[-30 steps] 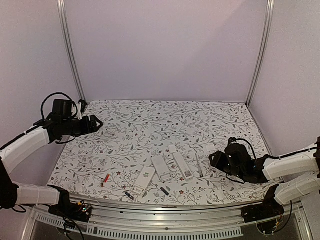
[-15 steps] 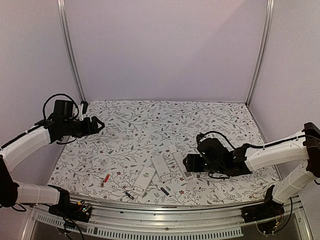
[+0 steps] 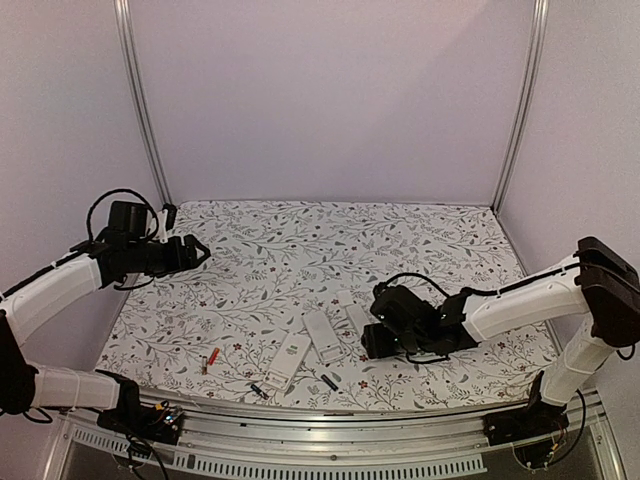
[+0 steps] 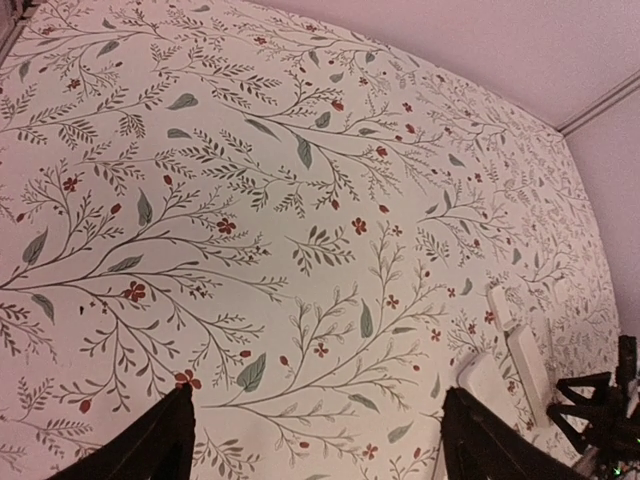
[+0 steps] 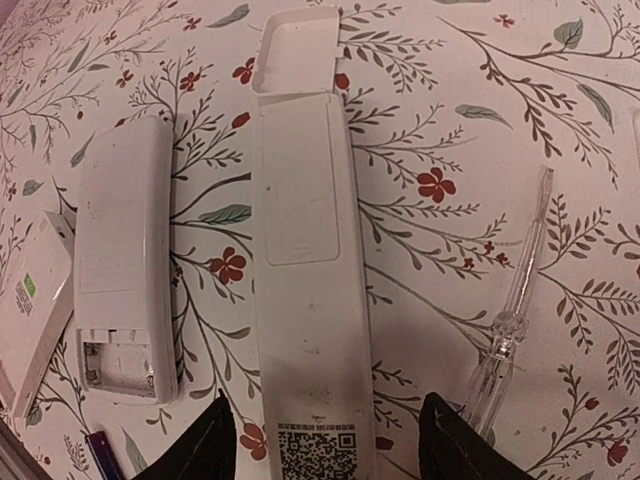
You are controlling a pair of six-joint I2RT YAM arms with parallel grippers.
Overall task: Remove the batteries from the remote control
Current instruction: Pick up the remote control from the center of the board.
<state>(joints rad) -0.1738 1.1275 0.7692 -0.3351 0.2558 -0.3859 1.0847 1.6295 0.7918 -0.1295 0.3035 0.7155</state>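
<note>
Judged roughly partway. On the table (image 3: pixel 300 250), near the middle of its near edge: three white remotes side by side. Low over the rightmost remote (image 5: pixel 310 270): right gripper (image 5: pixel 325 450), jaws apart, straddling its near end, touching neither side, holding nothing. Up by the left edge: left gripper (image 4: pixel 320 455), jaws wide, nothing between. Middle remote (image 5: pixel 120 260): battery bay (image 5: pixel 115 365) uncovered and empty, so probably finished. Rightmost remote: white cover (image 5: pixel 295 50) touching its far end, contents impossible to tell. Third remote (image 5: pixel 28 300): mostly out of the wrist view, bay unseen. Just right of the rightmost remote: clear pen-like tool (image 5: pixel 510 320). Smallest, loose along the near edge: red battery (image 3: pixel 212 356) toward the left corner, dark battery (image 3: pixel 258 390) in front of the third remote, second dark battery (image 3: pixel 328 381) in front of the middle one. Left to do, likely: checking and emptying any loaded bays.
</note>
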